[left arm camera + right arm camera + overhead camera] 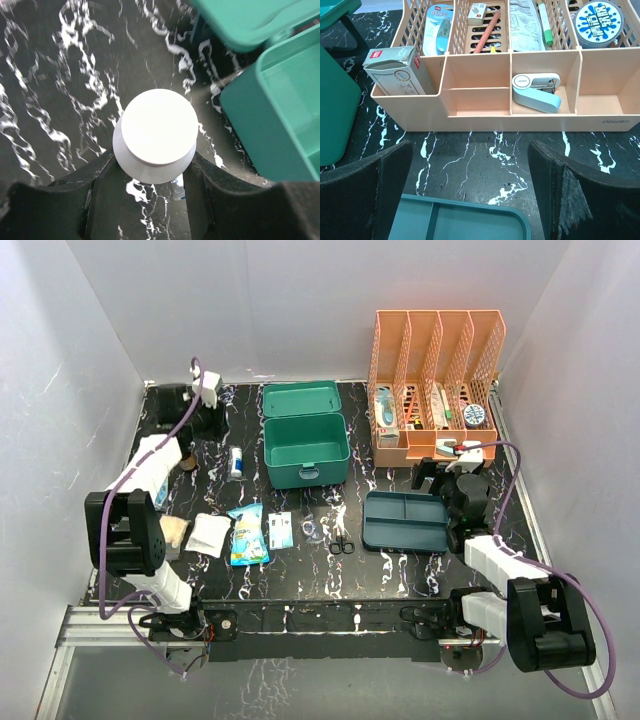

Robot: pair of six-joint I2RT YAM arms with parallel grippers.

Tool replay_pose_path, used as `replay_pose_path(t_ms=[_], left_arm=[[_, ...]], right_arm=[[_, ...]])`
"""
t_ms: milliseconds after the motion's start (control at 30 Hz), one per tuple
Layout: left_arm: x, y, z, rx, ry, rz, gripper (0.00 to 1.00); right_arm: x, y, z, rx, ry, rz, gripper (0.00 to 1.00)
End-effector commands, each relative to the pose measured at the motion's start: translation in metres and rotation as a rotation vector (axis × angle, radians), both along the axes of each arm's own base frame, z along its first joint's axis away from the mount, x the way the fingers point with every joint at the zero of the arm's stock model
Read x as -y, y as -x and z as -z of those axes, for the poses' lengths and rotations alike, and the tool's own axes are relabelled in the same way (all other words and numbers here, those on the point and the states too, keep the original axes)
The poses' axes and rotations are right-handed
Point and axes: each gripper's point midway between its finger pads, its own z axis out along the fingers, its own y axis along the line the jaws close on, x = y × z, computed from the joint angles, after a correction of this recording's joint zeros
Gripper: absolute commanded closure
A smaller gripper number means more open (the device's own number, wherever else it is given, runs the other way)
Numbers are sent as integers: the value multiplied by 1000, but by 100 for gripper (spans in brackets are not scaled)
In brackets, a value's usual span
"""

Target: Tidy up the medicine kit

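The medicine kit (305, 448) is a teal box at the middle back of the table, standing with its lid (300, 398) open. Its wall fills the right of the left wrist view (280, 115). Just left of the kit is a small bottle (236, 462) with a white cap (156, 127) and a blue label. My left gripper (154, 164) is shut on another thing with a round white top, one finger on each side. The bottle rests on the table. My right gripper (470, 165) is open with nothing in it, above bare table.
An orange mesh rack (435, 390) at the back right holds a stapler (536, 92), a small box (395, 70) and pens. A dark teal compartment tray (405, 522) lies under the right arm. Scissors (342, 543), a blue packet (248, 533) and a white pouch (208, 535) lie at the front.
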Motion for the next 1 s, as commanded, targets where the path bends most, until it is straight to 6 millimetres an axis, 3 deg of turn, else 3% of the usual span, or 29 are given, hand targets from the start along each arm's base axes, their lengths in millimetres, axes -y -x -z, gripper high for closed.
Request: replay_pose_path(t_ms=[0, 200, 467, 700, 967], left_arm=[[25, 21, -65, 4, -45, 220, 100], [81, 43, -77, -76, -155, 467, 100], [157, 57, -52, -148, -349, 683, 100], [192, 36, -24, -172, -523, 790, 100], [210, 16, 4, -186, -709, 881, 100]], right_arm=[[-7, -2, -27, 57, -25, -25, 2], [-6, 4, -33, 59, -31, -19, 2], [-3, 13, -40, 59, -36, -2, 2], [-1, 21, -40, 45, -26, 3, 2], [-1, 24, -49, 70, -35, 3, 2]])
